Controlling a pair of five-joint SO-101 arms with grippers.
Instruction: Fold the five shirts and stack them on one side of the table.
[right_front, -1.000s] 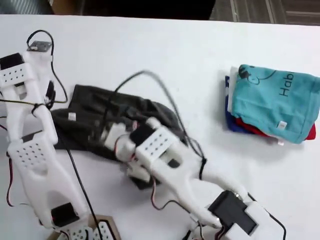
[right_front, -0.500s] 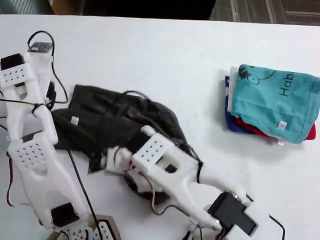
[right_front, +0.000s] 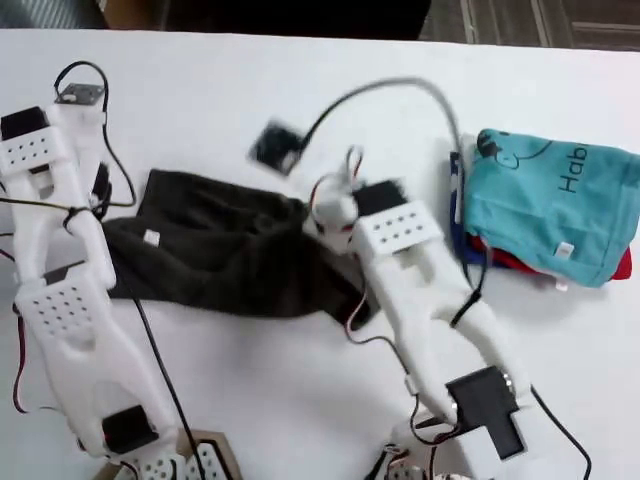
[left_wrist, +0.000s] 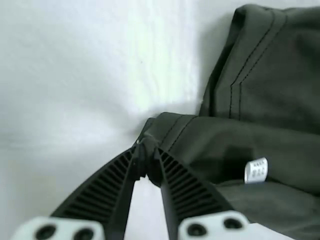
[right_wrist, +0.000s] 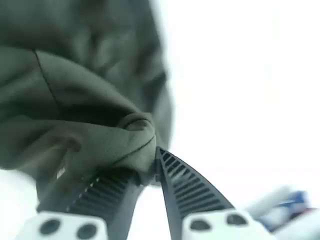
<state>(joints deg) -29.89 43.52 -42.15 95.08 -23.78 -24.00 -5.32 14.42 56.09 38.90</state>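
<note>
The dark shirt (right_front: 230, 260) is lying stretched across the left half of the table (right_front: 300, 80), rumpled and drawn out long, well apart from the stack (right_front: 545, 205) of folded shirts sitting at the right side. The left gripper (left_wrist: 146, 160) is pinching the shirt's hem at one end, its fingers drawn narrow with just the edge of the cloth caught at the tips. A small white label (left_wrist: 257, 170) is showing on the fabric near it. The right gripper (right_wrist: 150, 162) is holding the opposite end, clamped on a thick bunched roll of cloth. From above, that end is lying nearest the stack.

The stack is showing a teal shirt (right_front: 560, 190) on top with red, blue and white edges peeking out beneath, so I'm taking this dark one to be the last. The step in hand looks like spreading it between the two arms, ahead of the fold proper.

What's coming next is calling for both grips to hold while the cloth is pulled taut and laid flat. Then one end goes over the other so the edges meet. The right side is gripping a wad rather than a clean edge, so I'd expect a lumpy fold unless it lets go and takes a neater hold first.
</note>
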